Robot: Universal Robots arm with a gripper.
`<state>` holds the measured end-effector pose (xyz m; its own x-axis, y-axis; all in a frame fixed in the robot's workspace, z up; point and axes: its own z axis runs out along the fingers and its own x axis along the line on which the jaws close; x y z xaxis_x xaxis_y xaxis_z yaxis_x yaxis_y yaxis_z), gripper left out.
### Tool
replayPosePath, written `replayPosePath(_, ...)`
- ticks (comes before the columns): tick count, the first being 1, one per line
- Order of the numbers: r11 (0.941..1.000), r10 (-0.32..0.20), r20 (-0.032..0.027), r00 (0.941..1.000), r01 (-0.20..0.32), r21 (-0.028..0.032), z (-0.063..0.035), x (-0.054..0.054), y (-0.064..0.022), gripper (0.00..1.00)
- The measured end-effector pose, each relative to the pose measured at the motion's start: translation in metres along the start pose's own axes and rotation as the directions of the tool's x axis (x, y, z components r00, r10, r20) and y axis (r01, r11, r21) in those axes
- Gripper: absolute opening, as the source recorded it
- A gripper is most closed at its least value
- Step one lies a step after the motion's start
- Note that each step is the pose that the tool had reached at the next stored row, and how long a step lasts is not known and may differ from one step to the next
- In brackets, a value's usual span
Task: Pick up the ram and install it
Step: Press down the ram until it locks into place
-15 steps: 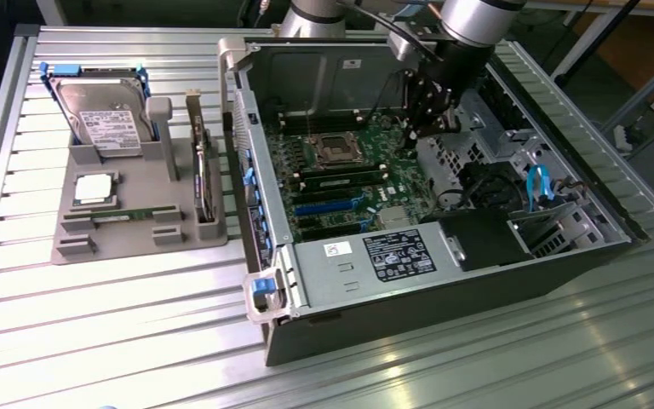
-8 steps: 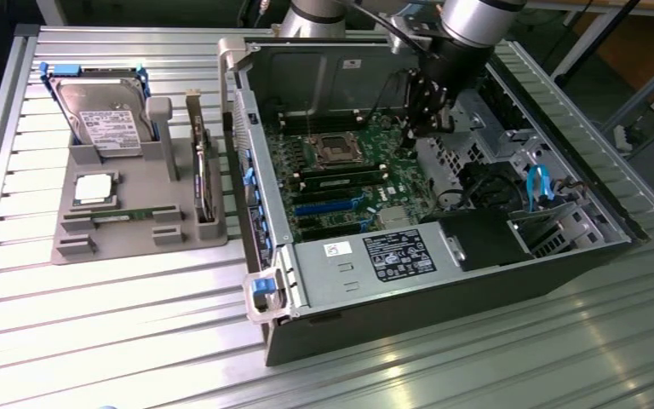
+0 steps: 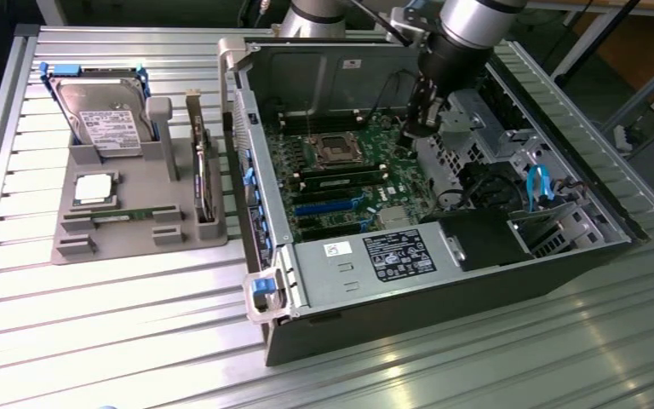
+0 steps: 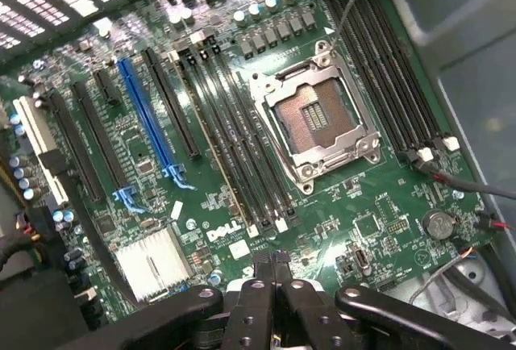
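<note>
1. Gripper (image 4: 272,273) hovers inside the open PC case (image 3: 599,247), above the motherboard (image 4: 363,197); fingers pressed together, nothing held.
2. A ram stick (image 4: 211,142) appears seated in a slot just beside the empty CPU socket (image 4: 316,122), looks level, latches too small to confirm.
3. Another ram stick (image 3: 123,215) lies in the grey parts tray (image 3: 134,247), well apart from the case, near the hard drive (image 3: 106,119).
4. Judgement: install looks done or nearly so; seating unverified.
</note>
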<state>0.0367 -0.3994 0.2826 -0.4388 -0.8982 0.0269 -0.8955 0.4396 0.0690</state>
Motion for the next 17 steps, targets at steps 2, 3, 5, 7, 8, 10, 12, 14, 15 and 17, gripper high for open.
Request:
replayPosePath(2,0.9971,0.077,0.0048,0.9970,-0.077,-0.0020,0.0004,0.0000,-0.0001,0.09)
replayPosePath(3,0.9907,0.136,0.0083,0.9907,-0.136,-0.0038,0.0007,0.0000,-0.0001,0.09)
replayPosePath(5,0.9726,0.233,0.0142,0.9725,-0.232,-0.0075,0.0011,-0.0001,-0.0001,0.09)
replayPosePath(7,0.9517,0.307,0.0186,0.9515,-0.307,-0.0107,0.0014,-0.0001,-0.0001,0.09)
replayPosePath(8,0.9354,0.354,0.0213,0.9351,-0.353,-0.0131,0.0016,-0.0001,-0.0001,0.09)
replayPosePath(10,0.9076,0.420,0.0251,0.9072,-0.420,-0.0168,0.0019,-0.0001,-0.0001,0.09)
replayPosePath(12,0.8683,0.496,0.0293,0.8678,-0.496,-0.0216,0.0023,-0.0001,-0.0002,0.09)
replayPosePath(14,0.8166,0.577,0.0336,0.8159,-0.577,-0.0273,0.0029,-0.0001,-0.0002,0.09)
replayPosePath(15,0.7828,0.622,0.0357,0.7820,-0.621,-0.0309,0.0031,-0.0001,-0.0002,0.09)
replayPosePath(17,0.6899,0.724,0.0403,0.6887,-0.723,-0.0401,0.0039,-0.0001,-0.0003,0.09)
